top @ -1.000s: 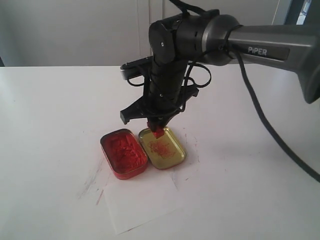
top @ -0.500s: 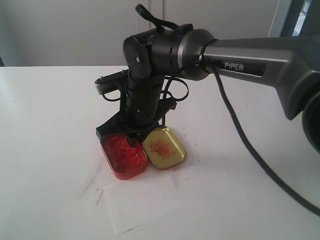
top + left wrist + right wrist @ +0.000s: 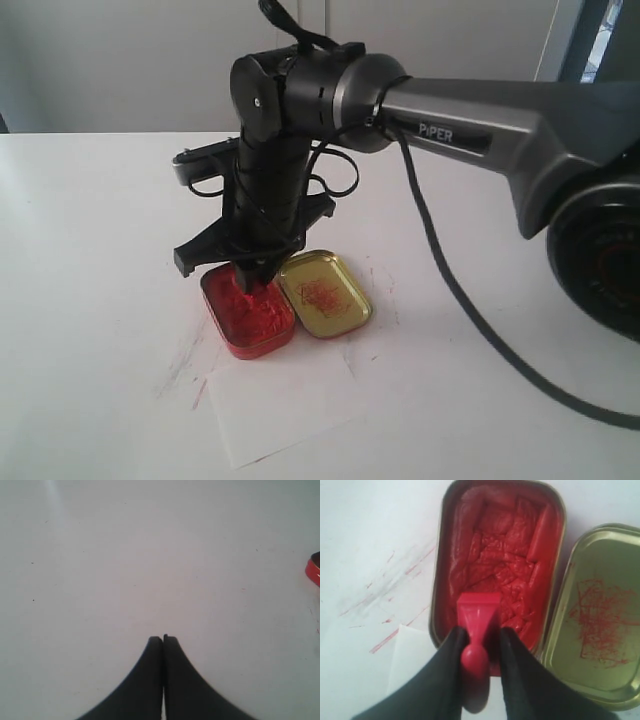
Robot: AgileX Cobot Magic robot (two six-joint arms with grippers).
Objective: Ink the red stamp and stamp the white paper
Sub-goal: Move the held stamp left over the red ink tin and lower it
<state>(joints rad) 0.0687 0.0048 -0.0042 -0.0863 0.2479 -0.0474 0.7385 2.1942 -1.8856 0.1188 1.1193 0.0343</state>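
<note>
My right gripper (image 3: 481, 639) is shut on the handle of the red stamp (image 3: 476, 622), whose square base is still above the crumpled red ink in the red ink tin (image 3: 451, 555). In the exterior view the same gripper (image 3: 252, 272) stands over that tin (image 3: 250, 342), hiding the stamp. The white paper (image 3: 280, 405) lies just in front of the two tin halves, and one corner of the paper (image 3: 407, 655) shows beside the fingers. My left gripper (image 3: 163, 639) is shut on nothing above bare white table, with an edge of the red tin (image 3: 314, 570) off to one side.
The gold lid (image 3: 325, 295), smeared with red ink, lies right next to the red tin, and the lid (image 3: 600, 630) is close by the stamp. Red smudges (image 3: 185, 365) mark the white table (image 3: 90, 230). The right arm's black cable (image 3: 470, 300) trails across the table.
The right arm swung left from above the gold lid to above the red tin and brought the stamp over the ink.
</note>
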